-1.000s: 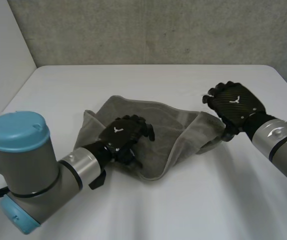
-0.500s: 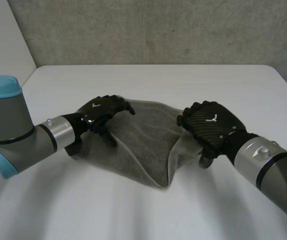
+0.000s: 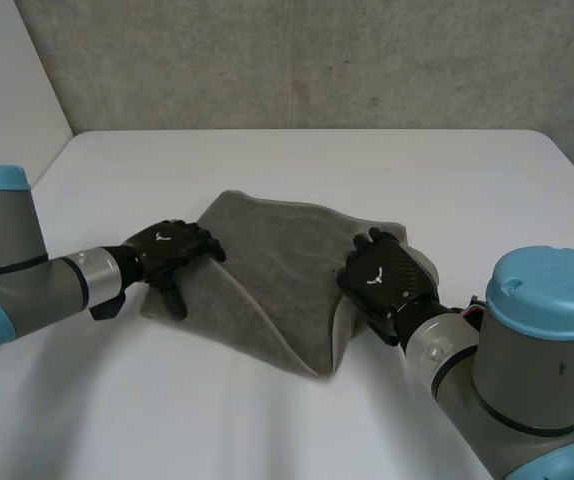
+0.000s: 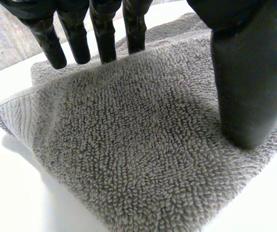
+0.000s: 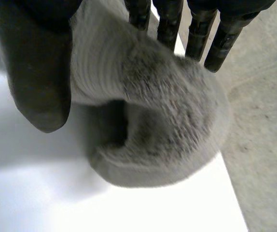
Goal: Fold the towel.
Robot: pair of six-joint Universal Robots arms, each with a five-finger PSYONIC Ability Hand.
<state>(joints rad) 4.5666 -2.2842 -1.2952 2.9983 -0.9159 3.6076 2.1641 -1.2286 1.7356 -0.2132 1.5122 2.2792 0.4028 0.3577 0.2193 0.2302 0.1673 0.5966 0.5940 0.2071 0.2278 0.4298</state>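
Note:
The grey towel (image 3: 277,270) lies on the white table (image 3: 297,160), flat on its left part and bunched into a fold at its right end. My left hand (image 3: 170,250) rests on the towel's left edge. In the left wrist view its fingers (image 4: 104,38) are straight over the towel (image 4: 143,145) and the thumb touches the pile. My right hand (image 3: 377,280) hovers over the bunched right end. In the right wrist view the rolled towel fold (image 5: 167,121) lies between the thumb (image 5: 37,72) and the fingers.
The table's far edge meets a grey wall (image 3: 317,60). Bare table surface stretches in front of the towel and to both sides. Both forearms reach in low over the table from the near side.
My left hand has moved from the towel's middle out to its left edge. My right hand has come in from the far right, pushing the towel's right end inward into a bunch.

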